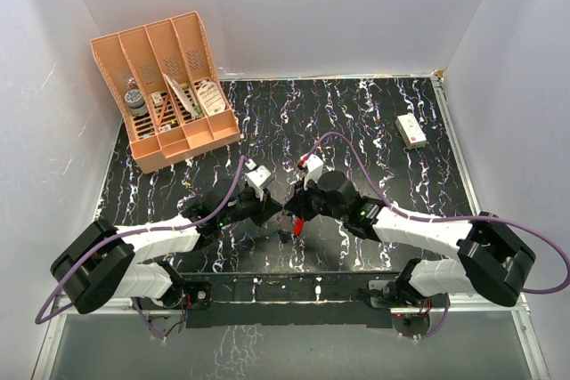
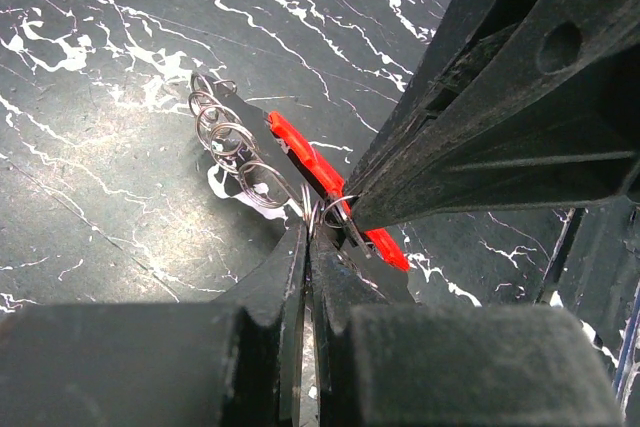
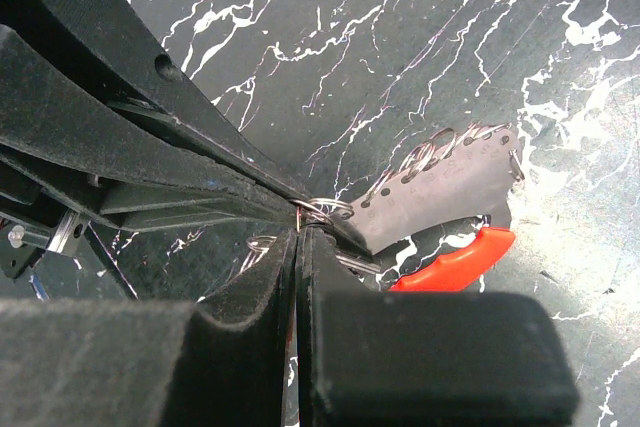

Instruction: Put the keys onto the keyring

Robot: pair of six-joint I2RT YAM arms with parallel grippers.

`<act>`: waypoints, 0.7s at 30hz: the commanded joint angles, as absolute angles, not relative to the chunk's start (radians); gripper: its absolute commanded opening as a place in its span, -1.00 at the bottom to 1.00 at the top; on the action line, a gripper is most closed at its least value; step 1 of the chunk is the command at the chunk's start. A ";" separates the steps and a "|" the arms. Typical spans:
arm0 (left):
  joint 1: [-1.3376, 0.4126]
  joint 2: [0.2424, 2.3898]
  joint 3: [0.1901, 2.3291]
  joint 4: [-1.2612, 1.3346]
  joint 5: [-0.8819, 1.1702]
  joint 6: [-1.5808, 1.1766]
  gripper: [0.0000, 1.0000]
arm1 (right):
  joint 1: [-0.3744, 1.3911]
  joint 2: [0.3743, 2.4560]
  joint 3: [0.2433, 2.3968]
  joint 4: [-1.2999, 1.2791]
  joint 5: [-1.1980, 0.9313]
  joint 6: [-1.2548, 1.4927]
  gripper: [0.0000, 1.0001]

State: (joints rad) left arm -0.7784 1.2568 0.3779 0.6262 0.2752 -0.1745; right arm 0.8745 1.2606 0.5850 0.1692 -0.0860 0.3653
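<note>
**2 closed grippers (image 2: 308, 227) (image 3: 298, 235) meet tip to tip at the keyring (image 2: 305, 155)**

Both of my arms reach in toward the middle of the black marbled table (image 1: 356, 131), slightly on its near side. My left gripper comes in from the left and my right gripper from the right, and their tips almost touch. On each gripper the 2 fingers are pressed together with no gap between them.

Thin wire loops sit right at both sets of tips. I cannot tell which tip clamps which loop.

The keyring is at that meeting point. Its bright red crescent slants away just beyond my fingertips, and in the top view it shows just below the tips. Against the red part lies a dark flat plate (image 3: 430, 192) with a row of silver wire rings (image 2: 232, 142) along 1 edge. I cannot make out the white loop of the keyring.

The tiny dark piece just near of my fingertips is the end of the dark plate with the wire rings.

Far left stands an orange divided organiser (image 1: 169, 86). Far right lies 1 small white box (image 1: 411, 130), well apart from both arms.
</note>
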 commanded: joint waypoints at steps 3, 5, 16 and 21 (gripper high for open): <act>-0.789 1.236 0.399 0.639 0.275 -0.155 -1.00 | 0.867 1.268 0.640 0.232 -0.098 0.358 -1.00; -0.788 1.233 0.400 0.639 0.275 -0.154 -1.00 | 0.865 1.272 0.639 0.232 -0.098 0.359 -1.00; -0.797 1.214 0.396 0.639 0.276 -0.148 -1.00 | 0.856 1.281 0.634 0.234 -0.096 0.384 -1.00; -0.802 1.206 0.391 0.641 0.274 -0.147 -1.00 | 0.853 1.291 0.636 0.238 -0.104 0.389 -1.00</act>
State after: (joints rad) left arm -0.7898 1.2530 0.3779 0.6186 0.2680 -0.1619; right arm 0.8616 1.2827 0.5877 0.1692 -0.1032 0.3771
